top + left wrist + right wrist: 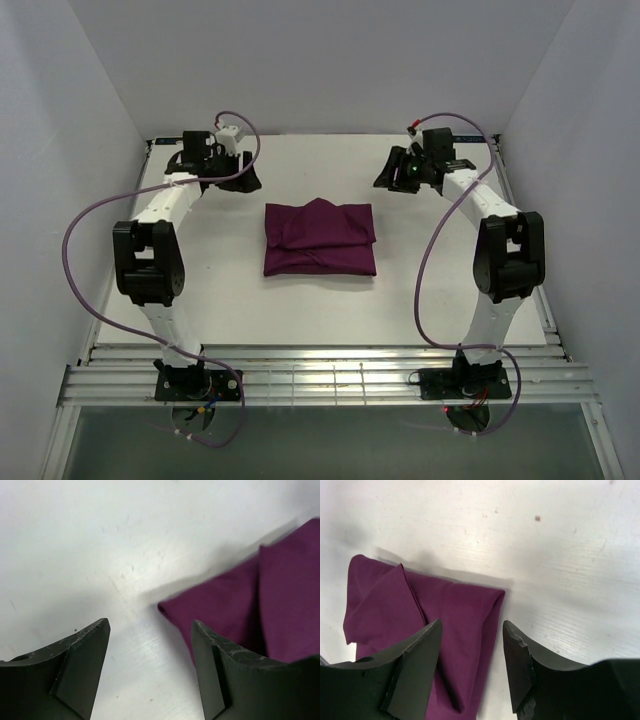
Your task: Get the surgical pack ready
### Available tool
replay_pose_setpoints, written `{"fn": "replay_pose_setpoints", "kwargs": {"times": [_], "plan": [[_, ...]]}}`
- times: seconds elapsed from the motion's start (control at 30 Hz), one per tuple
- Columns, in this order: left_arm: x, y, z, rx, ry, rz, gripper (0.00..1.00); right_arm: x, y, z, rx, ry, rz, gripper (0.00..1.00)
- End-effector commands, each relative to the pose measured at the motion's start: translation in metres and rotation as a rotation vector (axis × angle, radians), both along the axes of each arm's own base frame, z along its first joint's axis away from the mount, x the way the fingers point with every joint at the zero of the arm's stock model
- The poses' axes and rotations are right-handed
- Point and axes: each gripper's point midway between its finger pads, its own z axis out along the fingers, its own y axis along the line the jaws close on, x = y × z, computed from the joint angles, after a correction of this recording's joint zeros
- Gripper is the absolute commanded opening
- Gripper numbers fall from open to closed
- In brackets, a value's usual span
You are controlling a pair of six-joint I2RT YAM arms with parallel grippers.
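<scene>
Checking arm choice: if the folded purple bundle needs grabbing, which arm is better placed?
Probably right: the right fingers, open, straddle the bundle's edge, while the left fingers gape mostly over bare table beside its corner.

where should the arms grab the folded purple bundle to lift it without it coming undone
Probably take the purple bundle by its two short ends, the left gripper from the left, the right gripper from the right. It lies flat and wide, flaps overlapping on top, so a top pinch might unfold it.
</scene>
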Motion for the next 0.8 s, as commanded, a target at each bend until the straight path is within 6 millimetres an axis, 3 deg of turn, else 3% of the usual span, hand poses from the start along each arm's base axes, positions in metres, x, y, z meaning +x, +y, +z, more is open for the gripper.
{"fn": "replay_pose_setpoints", "kwargs": {"times": [0.0, 0.03, 0.07, 0.1, 0.13, 0.2, 0.23, 0.37, 0.57, 0.67, 0.77], "plan": [[0.013, -0.018, 0.068, -0.074, -0.143, -0.027, 0.76, 0.012, 0.026, 0.041, -0.03, -0.14, 0.075, 0.58], [0.01, -0.024, 0.069, -0.096, -0.132, -0.041, 0.76, 0.012, 0.04, 0.047, -0.014, -0.152, 0.121, 0.58], [0.007, -0.03, 0.068, -0.114, -0.115, -0.053, 0.76, 0.013, 0.059, 0.034, -0.007, -0.125, 0.171, 0.59], [0.003, -0.037, 0.068, -0.13, -0.105, -0.079, 0.76, 0.022, 0.072, 0.049, 0.015, -0.157, 0.201, 0.59], [-0.001, -0.045, 0.065, -0.133, -0.09, -0.095, 0.76, 0.021, 0.084, 0.026, 0.034, -0.09, 0.236, 0.59], [-0.011, -0.052, 0.058, -0.151, -0.045, -0.104, 0.75, 0.025, 0.105, 0.029, 0.063, -0.085, 0.269, 0.59], [-0.013, -0.052, 0.058, -0.154, -0.039, -0.107, 0.75, 0.026, 0.115, 0.014, 0.092, -0.039, 0.278, 0.6], [-0.027, -0.046, 0.045, -0.14, 0.013, -0.064, 0.75, 0.021, 0.157, -0.002, 0.175, 0.004, 0.344, 0.66], [-0.043, -0.042, 0.025, -0.125, 0.069, -0.046, 0.75, 0.021, 0.174, -0.032, 0.177, 0.062, 0.338, 0.67], [-0.047, -0.043, 0.024, -0.134, 0.077, -0.05, 0.75, 0.014, 0.177, -0.033, 0.208, 0.077, 0.361, 0.65], [-0.046, -0.042, 0.025, -0.126, 0.067, -0.05, 0.75, 0.006, 0.179, -0.02, 0.242, 0.069, 0.379, 0.6]]}}
